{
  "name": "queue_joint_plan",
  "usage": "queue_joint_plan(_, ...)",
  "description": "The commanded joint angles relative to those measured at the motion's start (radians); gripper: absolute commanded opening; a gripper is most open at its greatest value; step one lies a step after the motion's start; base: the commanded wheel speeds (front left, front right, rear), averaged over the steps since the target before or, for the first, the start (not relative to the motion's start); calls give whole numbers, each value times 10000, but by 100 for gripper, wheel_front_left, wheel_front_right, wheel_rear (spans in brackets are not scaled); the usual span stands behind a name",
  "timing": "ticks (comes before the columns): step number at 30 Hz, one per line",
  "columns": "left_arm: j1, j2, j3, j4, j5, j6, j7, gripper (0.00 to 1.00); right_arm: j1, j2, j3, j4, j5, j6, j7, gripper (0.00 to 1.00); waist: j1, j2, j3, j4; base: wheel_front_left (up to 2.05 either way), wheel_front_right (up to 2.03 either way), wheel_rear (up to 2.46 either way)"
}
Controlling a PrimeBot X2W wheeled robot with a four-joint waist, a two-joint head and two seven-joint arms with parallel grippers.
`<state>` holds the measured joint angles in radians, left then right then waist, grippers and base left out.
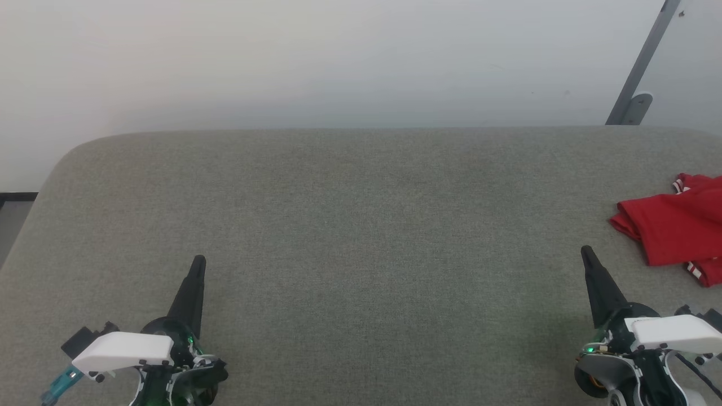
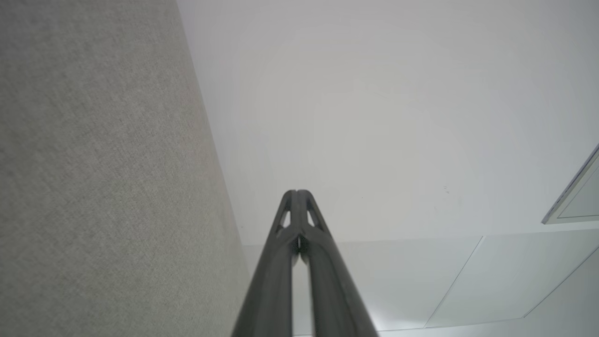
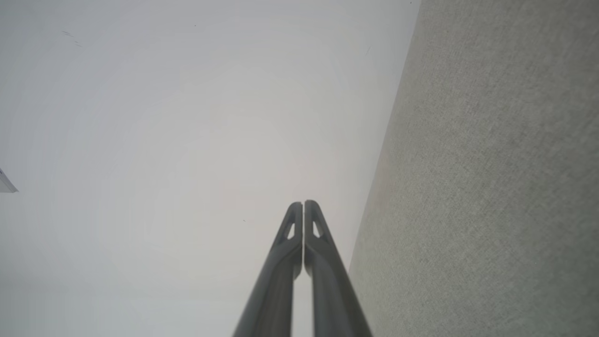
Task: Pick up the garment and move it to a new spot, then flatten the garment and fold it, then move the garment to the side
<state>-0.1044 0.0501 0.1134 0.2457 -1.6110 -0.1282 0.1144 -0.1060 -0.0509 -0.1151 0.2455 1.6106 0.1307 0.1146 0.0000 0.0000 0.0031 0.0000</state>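
My right hand (image 1: 586, 254), closed and empty, hovers over the tabletop (image 1: 361, 225); the red garment (image 1: 677, 225) lies near at its two o'clock. My left hand (image 1: 198, 263) is closed too.

The head camera looks down on the grey bench (image 1: 361, 225). Both wrist cameras sit close over it, facing the white wall (image 2: 374, 117).
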Motion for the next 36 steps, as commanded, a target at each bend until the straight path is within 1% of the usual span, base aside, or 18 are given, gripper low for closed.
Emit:
queue_joint_plan(1, -114, -20, -1, 4, -34, -46, 31, 0, -50, 34, 0, -34, 43, 0, 26, 0, 0, 0, 0, 0, 0, 0, 0)
queue_joint_plan(36, -114, -20, -2, 2, -36, -47, 29, 0, -50, 34, 0, -34, 45, 0, 25, 0, 0, 0, 0, 0, 0, 0, 0)
